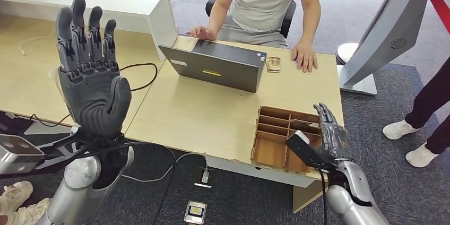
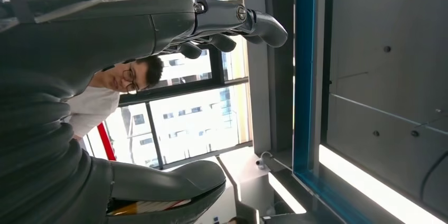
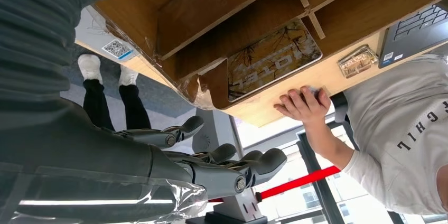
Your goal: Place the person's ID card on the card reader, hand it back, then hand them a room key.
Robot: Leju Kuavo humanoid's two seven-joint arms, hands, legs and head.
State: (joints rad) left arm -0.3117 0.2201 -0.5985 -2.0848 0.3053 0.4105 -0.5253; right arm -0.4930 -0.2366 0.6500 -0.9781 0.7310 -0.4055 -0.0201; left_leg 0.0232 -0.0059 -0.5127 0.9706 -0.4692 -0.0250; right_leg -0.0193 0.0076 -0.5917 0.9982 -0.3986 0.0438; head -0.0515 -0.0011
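Room key (image 3: 273, 59): printed card leaning tilted in a compartment of the wooden organiser (image 1: 276, 137), at four o'clock on the surface (image 1: 201, 113). Thin, stiff, light, probably slick; best pinched at an exposed edge. Right hand (image 1: 331, 129): released, hovering beside the organiser. Left hand (image 1: 93, 71): raised, fingers spread, holding nothing.

The laptop (image 1: 215, 66) shows its lid's back, so its screen is hidden. The person's (image 1: 265, 2) head is cut off by the head view's upper edge. The small clear object (image 1: 273, 64) beside the laptop looks like a plastic holder. The left hand (image 2: 68, 76) hides most of the seated person in the left wrist view.
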